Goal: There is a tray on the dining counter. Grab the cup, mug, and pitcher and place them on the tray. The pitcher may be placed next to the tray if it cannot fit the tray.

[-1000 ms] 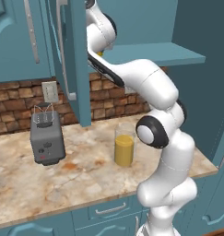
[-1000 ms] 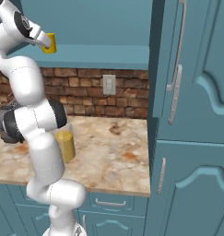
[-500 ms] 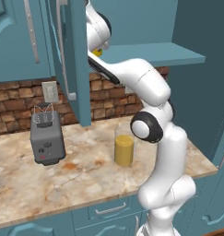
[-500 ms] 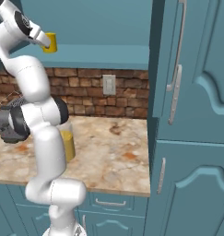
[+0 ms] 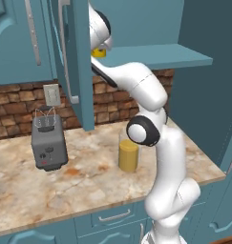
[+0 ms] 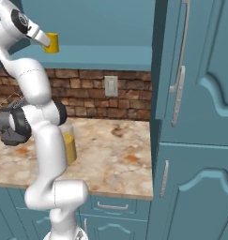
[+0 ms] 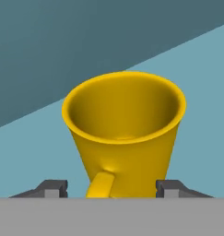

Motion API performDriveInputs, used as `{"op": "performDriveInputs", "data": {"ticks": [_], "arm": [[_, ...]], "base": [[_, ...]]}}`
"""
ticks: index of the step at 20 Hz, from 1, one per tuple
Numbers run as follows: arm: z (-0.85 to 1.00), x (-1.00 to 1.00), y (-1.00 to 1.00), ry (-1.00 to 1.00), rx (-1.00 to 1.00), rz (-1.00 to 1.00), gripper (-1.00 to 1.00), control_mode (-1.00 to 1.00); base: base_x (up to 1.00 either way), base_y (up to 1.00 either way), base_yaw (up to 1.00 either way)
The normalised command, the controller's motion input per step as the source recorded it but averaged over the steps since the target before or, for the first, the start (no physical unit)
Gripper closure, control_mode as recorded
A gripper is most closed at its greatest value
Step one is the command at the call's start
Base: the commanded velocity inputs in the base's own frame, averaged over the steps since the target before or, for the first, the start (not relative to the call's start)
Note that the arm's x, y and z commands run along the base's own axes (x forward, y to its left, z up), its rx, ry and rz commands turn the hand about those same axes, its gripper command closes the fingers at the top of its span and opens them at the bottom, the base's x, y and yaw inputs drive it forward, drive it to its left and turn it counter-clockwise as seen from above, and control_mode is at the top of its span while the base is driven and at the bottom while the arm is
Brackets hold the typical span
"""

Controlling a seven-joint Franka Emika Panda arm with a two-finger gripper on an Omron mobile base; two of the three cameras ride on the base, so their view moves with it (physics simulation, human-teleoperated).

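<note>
Two dark fingertips (image 7: 52, 188) of my hand (image 7: 111, 190) stand either side of the yellow mug (image 7: 125, 138), one at each flank near its base, its handle pointing back at me between them. They have begun to draw in from full spread over the last second, but I cannot tell whether they press the mug's wall yet; the pads sit close beside it, and contact is hidden at the picture's lower edge. So I judge the grasp to be in progress, not finished.

The mug stands upright on the teal shelf (image 5: 155, 53) inside the open upper cupboard, its mouth empty. From the right base camera my hand (image 6: 46, 40) reaches up at the mug (image 6: 52, 42); from the left, the mug (image 5: 99, 53) peeks out behind the cupboard door (image 5: 72, 57).

Below, the pitcher (image 5: 129, 151) of orange liquid waits on the worktop (image 5: 84, 183), near my arm, with a grey toaster (image 5: 48, 143) well apart to its left.

Once the fingers seat, I expect to lift the mug clear of the shelf and carry it away to the tray, minding the door edge.
</note>
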Motion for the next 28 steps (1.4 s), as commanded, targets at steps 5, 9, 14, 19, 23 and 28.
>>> {"op": "performDriveInputs", "data": {"ticks": [5,9,14,19,23,28], "arm": [[0.0,0.0,-0.32,0.0,0.0,-0.08,1.0,-1.0],[0.0,-0.08,-0.49,0.0,0.0,-0.03,1.0,-1.0],[0.0,-0.46,-0.65,0.0,0.02,0.0,1.0,-1.0],[0.0,-0.87,-0.9,0.0,0.1,0.0,1.0,-1.0],[-0.03,-0.99,-0.99,-0.01,0.17,0.04,1.0,-1.0],[-0.22,-1.0,-0.86,-0.11,0.21,0.11,1.0,-1.0]], "base": [[0.0,0.0,0.0],[0.0,0.0,0.0],[0.0,0.0,0.0],[0.0,0.0,0.0],[0.0,0.0,0.0],[0.0,0.0,0.0]]}}
